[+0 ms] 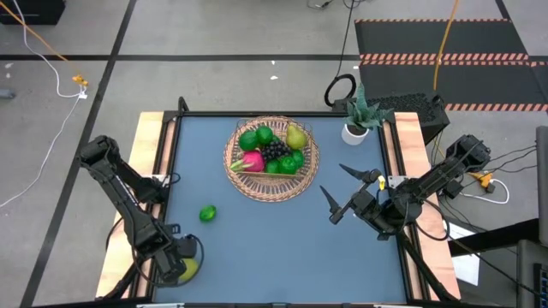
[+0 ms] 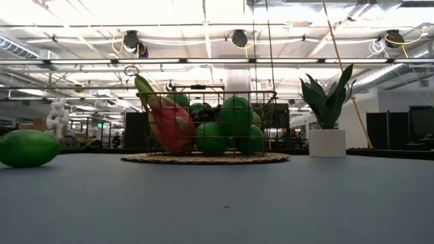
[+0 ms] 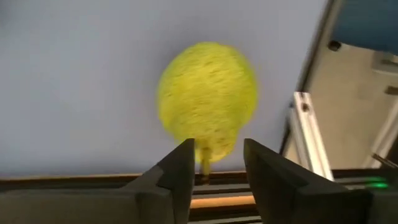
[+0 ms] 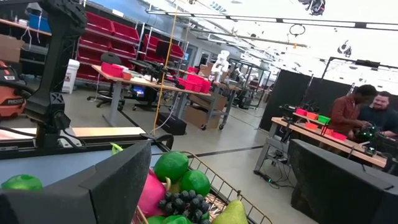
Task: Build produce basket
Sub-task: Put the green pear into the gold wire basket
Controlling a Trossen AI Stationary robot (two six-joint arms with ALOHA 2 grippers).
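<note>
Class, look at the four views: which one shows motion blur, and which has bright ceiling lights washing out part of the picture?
Left wrist view: the yellow-green pear is smeared by motion blur; low view: ceiling lights glare white above the basket; high view is evenly lit.

Workshop hall under bright ceiling lights

Red storage bins point(image 4: 106, 34) lined the shelving, workbenches point(image 4: 134, 78) stood on grey concrete floor point(image 1: 214, 34), and two people point(image 4: 364, 112) sat at a far desk.
</note>
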